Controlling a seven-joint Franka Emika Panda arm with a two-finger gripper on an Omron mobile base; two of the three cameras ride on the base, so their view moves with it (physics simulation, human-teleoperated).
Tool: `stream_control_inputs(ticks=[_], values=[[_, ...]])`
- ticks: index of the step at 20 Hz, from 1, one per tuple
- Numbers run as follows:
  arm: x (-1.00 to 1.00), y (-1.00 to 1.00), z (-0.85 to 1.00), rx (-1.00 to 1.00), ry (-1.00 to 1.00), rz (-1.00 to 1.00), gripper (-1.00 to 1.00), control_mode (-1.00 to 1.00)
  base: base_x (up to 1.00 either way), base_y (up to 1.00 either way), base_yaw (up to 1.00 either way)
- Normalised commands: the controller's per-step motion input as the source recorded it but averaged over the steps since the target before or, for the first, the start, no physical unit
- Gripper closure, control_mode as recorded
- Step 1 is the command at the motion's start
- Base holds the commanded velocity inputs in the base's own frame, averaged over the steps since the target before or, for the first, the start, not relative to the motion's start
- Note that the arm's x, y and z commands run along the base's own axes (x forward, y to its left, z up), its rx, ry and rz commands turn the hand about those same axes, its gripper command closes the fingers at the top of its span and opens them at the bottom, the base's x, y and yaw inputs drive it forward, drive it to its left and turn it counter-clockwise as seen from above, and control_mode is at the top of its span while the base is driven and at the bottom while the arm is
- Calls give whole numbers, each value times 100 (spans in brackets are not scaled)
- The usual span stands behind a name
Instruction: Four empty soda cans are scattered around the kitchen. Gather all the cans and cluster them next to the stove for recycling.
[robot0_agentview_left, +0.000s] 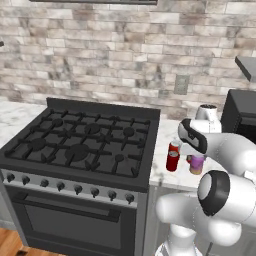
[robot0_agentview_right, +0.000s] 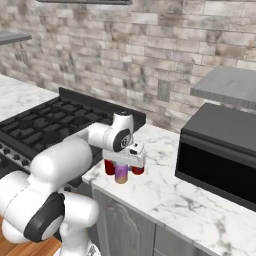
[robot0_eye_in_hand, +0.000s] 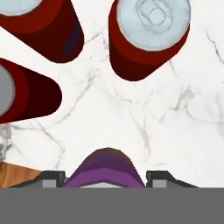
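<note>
The white arm rises from the base, bends at its dark elbow joint and reaches forward, wrist turned so the hand (robot0_agentview_right: 121, 167) points straight down; its two fingers (robot0_eye_in_hand: 51, 178) stand closed against the purplish-pink can (robot0_eye_in_hand: 104, 168) between them

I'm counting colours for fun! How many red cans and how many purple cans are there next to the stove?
Red cans: 3
Purple can: 1, held between the tips of the claw
Total: 4 cans, all on the marble counter beside the stove
</note>
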Motion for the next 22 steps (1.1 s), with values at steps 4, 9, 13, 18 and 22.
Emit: stream_control_inputs(ticks=[4,9,13,18,22], values=[[15,5,-17,-1,-5,0,100,-100,0,0,0],[29,1,-21,-1,-2,0,100,-100,0,0,0],[21,0,-12,0,0,0,100,-100,0,0,0],[22,0,-11,0,0,0,100,-100,0,0,0],[19,-4,-10,-1,-1,0,100,-100,0,0,0]])
